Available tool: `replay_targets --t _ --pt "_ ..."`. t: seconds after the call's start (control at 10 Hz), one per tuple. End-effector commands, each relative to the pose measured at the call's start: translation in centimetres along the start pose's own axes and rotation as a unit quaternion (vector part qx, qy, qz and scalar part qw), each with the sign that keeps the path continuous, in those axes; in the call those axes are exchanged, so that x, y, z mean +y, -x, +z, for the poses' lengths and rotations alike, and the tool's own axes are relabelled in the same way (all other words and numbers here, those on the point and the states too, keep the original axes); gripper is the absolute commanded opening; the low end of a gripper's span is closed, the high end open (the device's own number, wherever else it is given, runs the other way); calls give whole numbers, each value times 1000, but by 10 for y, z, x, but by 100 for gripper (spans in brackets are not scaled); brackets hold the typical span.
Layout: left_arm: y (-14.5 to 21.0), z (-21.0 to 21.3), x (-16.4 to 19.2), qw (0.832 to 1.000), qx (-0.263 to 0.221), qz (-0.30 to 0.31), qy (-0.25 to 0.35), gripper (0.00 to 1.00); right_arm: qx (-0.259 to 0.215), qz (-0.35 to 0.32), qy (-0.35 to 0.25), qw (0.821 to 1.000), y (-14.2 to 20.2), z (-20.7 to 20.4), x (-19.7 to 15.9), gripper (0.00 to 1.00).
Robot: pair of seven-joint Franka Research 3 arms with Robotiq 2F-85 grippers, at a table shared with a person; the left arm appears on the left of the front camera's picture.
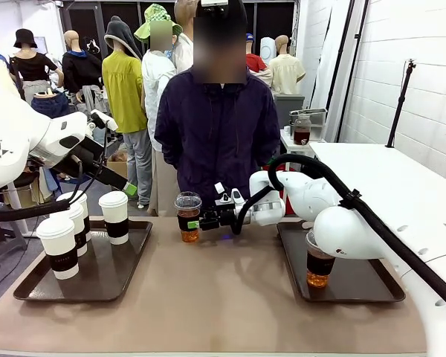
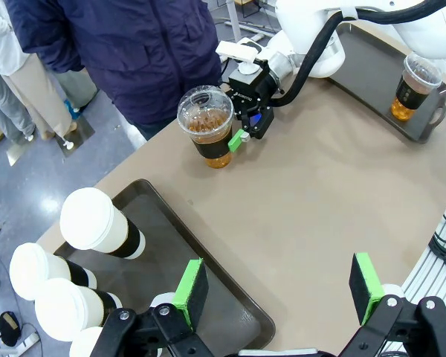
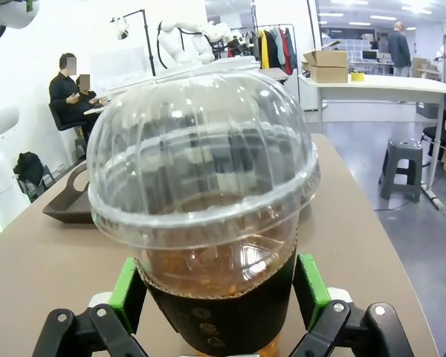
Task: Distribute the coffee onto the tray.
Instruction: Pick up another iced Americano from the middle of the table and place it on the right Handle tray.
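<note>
Clear dome-lidded cup [image 1: 188, 216] of brown coffee with dark sleeve sits between the right claw's [image 1: 202, 219] green pads [image 3: 126, 284], pinched at the sleeve, standing upright on the brown surface [image 1: 223, 297] mid-table, just in front of the person [image 1: 219, 126]. Second dome-lidded cup [image 1: 318, 260] stands behind that claw, on the right tray [image 1: 372, 286] under the right arm. Left claw [image 2: 279, 286] is spread wide, holding nothing, hovering over the near edge of the left tray [image 2: 208, 275]. Below and beside it four white-lidded paper cups [image 2: 100, 227] with dark sleeves stand on that tray. Dome cup sits well ahead of the left claw.
</note>
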State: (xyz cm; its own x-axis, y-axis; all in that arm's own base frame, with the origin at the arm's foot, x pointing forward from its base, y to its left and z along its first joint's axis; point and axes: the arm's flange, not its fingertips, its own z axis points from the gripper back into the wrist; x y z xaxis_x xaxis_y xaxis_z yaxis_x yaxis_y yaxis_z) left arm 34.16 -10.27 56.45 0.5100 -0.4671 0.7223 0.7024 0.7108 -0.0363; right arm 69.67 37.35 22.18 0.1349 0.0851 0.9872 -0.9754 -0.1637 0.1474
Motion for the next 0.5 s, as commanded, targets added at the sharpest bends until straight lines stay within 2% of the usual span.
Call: replay_targets --t 0.0,0.2,0.3,0.4 --pt "1 0 2 1000 -1 2 4 100 4 -9 -17 1000 -5 -5 -12 100" --pt "1 0 2 1000 -1 2 4 100 4 -13 -25 1000 -5 -6 -14 100" --pt "1 0 2 1000 -1 2 4 100 1 -21 -36 999 -6 -8 -13 85" --pt "1 0 2 1000 -1 2 4 100 -8 -13 -37 999 -4 -7 -13 65"
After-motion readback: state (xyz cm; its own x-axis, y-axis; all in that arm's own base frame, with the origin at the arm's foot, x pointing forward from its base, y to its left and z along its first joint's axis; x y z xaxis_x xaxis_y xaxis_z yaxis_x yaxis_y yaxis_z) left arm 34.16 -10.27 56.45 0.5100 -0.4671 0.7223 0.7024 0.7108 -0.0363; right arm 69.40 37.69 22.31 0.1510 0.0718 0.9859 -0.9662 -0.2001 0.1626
